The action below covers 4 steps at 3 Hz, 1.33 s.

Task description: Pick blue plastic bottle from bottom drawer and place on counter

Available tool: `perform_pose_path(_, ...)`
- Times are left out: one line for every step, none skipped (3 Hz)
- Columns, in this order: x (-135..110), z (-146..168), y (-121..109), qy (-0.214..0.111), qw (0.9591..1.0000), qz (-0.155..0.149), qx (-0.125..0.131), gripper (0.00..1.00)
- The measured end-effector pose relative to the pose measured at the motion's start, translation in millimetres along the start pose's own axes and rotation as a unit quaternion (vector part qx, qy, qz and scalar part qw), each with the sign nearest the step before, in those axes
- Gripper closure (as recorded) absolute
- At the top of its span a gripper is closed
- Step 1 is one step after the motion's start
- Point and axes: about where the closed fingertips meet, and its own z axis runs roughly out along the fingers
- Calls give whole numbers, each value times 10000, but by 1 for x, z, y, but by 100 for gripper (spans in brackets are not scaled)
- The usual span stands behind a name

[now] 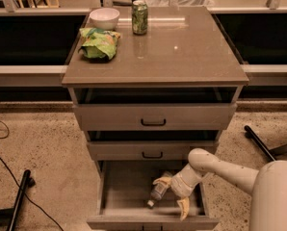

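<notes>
The bottom drawer is pulled open. The blue plastic bottle lies on its side inside, white cap toward the front. My gripper reaches down into the drawer from the right. It is open, with one yellowish finger over the back half of the bottle and the other finger near the drawer's front right. The bottle lies at the left edge of the gap between them. The counter is the glossy grey-brown top of the cabinet.
On the counter stand a green soda can, a white bowl and a green snack bag, all at the back left. The two upper drawers stick out slightly above the bottom one. A black stand leg and cables lie on the floor at left.
</notes>
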Motion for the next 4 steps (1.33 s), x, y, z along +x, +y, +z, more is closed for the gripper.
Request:
perform_pose_path(0, 0, 0, -2, 10000, -3, -3, 0)
perform_pose_path(9, 17, -6, -206, 9996, 21, 186, 0)
perform_pose_path(40, 21, -19, -226, 9956, -98, 902, 0)
perform_pose_path(76, 19, -38, 160, 9890, -148, 1466, 0)
